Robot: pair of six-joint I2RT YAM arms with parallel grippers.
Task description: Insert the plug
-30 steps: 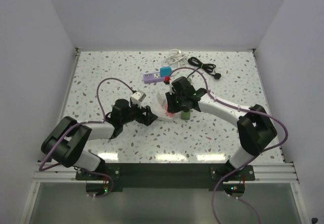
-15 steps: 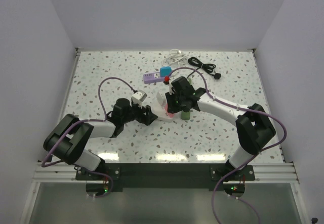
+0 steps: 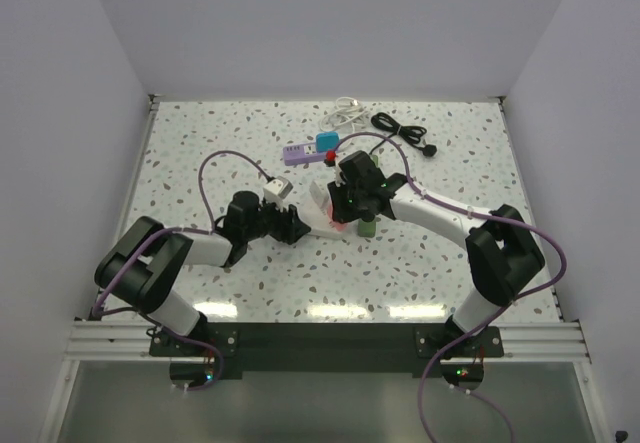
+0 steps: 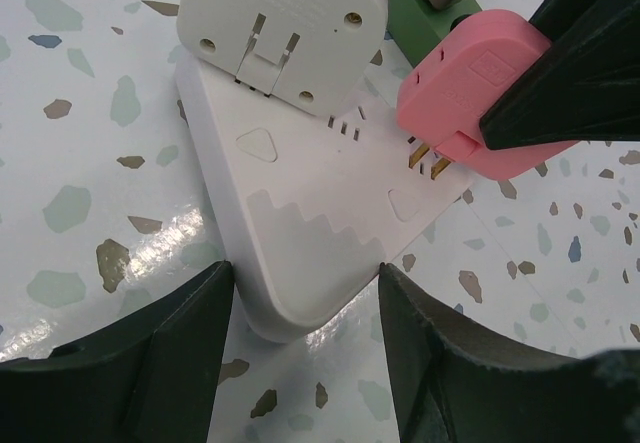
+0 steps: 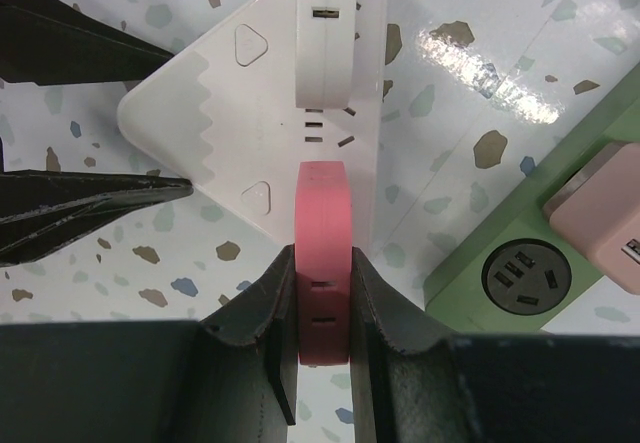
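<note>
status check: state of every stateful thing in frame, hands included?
pink plug, held in right hand, prongs at white strip slots, not seated.
white adapter, in white strip, prongs partly showing.
right hand, shut on pink plug.
left hand, straddles white strip's corner, grip unclear.
green strip, one socket empty.

Your pink plastic plug (image 4: 480, 93) sits tilted at the white triangular plastic socket block (image 4: 300, 223). Its brass prongs (image 4: 432, 160) enter the slots, with part of them showing. The block lies flat.
</note>
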